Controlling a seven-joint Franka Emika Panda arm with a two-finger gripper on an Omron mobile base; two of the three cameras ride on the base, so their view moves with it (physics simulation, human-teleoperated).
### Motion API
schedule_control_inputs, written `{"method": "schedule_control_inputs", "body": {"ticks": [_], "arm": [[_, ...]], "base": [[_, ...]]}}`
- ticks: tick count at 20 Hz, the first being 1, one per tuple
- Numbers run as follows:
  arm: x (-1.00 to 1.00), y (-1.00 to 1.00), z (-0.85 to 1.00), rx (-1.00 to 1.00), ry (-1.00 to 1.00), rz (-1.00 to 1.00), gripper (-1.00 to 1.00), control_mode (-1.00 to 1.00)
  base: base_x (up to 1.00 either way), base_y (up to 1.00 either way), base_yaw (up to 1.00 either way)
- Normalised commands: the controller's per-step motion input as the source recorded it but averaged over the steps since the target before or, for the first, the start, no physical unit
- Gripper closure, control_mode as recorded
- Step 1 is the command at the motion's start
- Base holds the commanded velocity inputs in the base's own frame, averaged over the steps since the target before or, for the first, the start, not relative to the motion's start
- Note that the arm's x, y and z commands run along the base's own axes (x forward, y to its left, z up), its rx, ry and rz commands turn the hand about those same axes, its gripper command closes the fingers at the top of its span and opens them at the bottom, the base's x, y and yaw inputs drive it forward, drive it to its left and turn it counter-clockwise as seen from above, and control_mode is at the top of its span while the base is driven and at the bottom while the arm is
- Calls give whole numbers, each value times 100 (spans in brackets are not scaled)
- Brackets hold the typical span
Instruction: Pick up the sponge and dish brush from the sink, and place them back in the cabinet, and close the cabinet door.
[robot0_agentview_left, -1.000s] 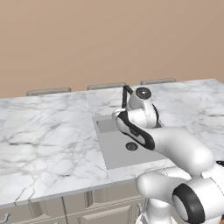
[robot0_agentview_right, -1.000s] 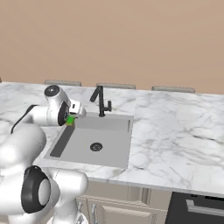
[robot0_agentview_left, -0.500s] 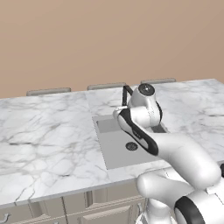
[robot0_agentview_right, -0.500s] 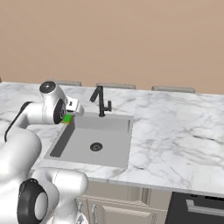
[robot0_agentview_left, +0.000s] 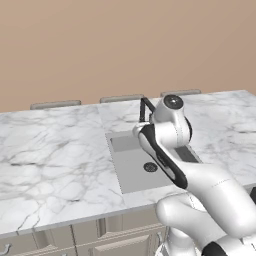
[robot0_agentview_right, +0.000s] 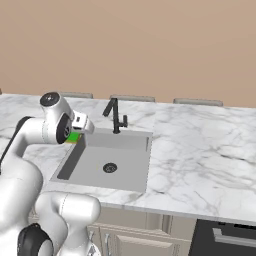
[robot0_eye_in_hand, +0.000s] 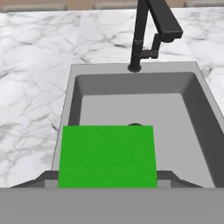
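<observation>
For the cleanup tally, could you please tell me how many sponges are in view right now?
1. The green sponge is held in the tool, lifted above the left edge of the sink. Another could be hidden behind the arm.

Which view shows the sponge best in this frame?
The hand view: the sponge spreads its green face large between the gripper's fingers, in front of the sink. The right base view shows a small green patch at the gripper. In the left base view the arm covers it.
</observation>
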Motion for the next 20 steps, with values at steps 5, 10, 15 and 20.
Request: {"method": "schedule_control_inputs", "body": {"ticks": [5,10,15,20], "arm": [[-25,-14,19,0,0,0,100,-100],[-24,-17,19,0,0,0,100,-100],[-25,-12,14,0,0,0,100,-100],[-27,-9,18,0,0,0,100,-100]], "base": [[0,0,0],[0,0,0],[0,0,0],[0,0,0]]}}
